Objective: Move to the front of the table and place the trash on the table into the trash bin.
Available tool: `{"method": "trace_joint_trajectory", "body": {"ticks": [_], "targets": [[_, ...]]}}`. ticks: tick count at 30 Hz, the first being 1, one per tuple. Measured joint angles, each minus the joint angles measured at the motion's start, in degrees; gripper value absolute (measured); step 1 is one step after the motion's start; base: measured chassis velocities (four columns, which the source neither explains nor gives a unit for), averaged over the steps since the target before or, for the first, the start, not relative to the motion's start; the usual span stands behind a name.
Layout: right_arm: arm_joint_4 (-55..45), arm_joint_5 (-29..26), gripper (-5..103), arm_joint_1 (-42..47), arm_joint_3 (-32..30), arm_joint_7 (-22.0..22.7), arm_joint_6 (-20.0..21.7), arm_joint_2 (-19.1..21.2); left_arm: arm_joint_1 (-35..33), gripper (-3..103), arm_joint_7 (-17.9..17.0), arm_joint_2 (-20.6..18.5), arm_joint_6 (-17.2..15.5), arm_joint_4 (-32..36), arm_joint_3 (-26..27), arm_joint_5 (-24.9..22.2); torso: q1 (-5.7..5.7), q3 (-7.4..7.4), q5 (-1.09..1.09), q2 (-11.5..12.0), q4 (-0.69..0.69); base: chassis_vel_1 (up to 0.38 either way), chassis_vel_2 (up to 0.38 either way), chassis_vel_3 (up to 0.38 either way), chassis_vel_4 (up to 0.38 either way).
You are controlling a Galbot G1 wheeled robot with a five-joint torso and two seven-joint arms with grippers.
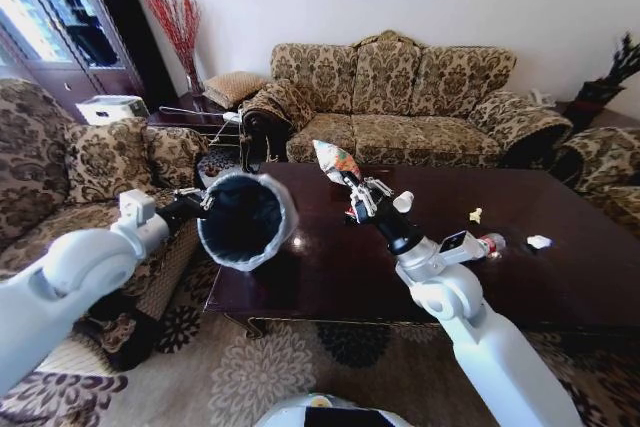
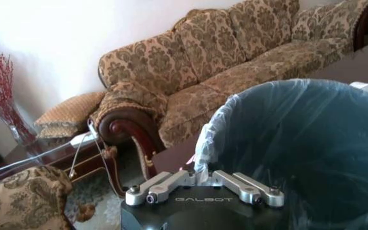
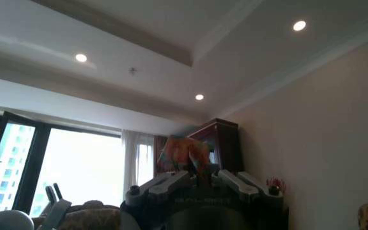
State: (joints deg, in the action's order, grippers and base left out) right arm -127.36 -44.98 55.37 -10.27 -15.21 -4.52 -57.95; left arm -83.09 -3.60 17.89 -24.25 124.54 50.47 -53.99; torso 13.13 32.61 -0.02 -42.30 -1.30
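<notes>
Above the near-left corner of the bench [image 1: 330, 277], left claw [image 2: 200, 178] is clenched on the rim of the trash bin [image 1: 245, 219], holding it off the floor and tipped on its side. Bin's long axis runs roughly level, mouth facing the head camera, liner [image 2: 212, 129] folded over the rim; likely held that way to give the other arm an open target without reaching down. Right claw [image 1: 352, 190] is raised over the bench just beside the bin mouth, not touching it, clenched on a colourful snack packet [image 1: 335, 160]. Packet sticks up out of the claw, long axis near upright and leaning a little toward the bin, free end on top; right wrist view shows it pinched low between the fingers [image 3: 171, 181], pointing up toward the ceiling. Judgement: packet is mid-carry, not yet over the opening, so the drop is not done. More trash sits on the far-right part of the bench: a crumpled paper bit [image 1: 475, 215], another white piece [image 1: 538, 242], and a bottle with red label [image 1: 490, 243] partly hidden behind the right arm.
</notes>
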Motion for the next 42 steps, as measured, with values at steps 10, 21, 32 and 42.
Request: {"method": "trace_joint_trajectory", "body": {"ticks": [10, 21, 32, 42], "targets": [[4.7, -5.2, 3, -14.2, 12.7, -0.1, 1.0, -2.2, 0.9, 1, 0.3, -2.2, -4.0, -6.3, -0.5, -3.6, 0.01, 0.0, 0.0, 0.0, -0.06, 0.0, 0.0, 0.0, 0.0], [10.9, -8.2, 3, -24.3, 24.6, 2.3, 2.2, -7.1, 4.1, 1, 0.3, 0.6, -2.2, -3.3, 2.6, -8.6, 0.0, 0.0, 0.01, 0.0, -0.01, 0.0, 0.0, 0.0, 0.0], [12.7, -6.1, 3, -26.5, 25.1, 1.7, 1.7, -6.4, 6.6, 1, 1.1, 1.6, -2.0, -2.5, 2.4, -8.8, 0.0, 0.0, 0.01, 0.0, 0.01, 0.0, 0.0, 0.0, 0.0], [16.6, -4.2, 1, -32.4, 29.3, 2.6, 1.5, -9.8, 5.3, 1, 2.0, 1.2, -3.2, 1.4, 1.1, -7.9, 0.0, 0.0, 0.02, 0.0, 0.0, 0.0, 0.0, 0.0, 0.0]]}}
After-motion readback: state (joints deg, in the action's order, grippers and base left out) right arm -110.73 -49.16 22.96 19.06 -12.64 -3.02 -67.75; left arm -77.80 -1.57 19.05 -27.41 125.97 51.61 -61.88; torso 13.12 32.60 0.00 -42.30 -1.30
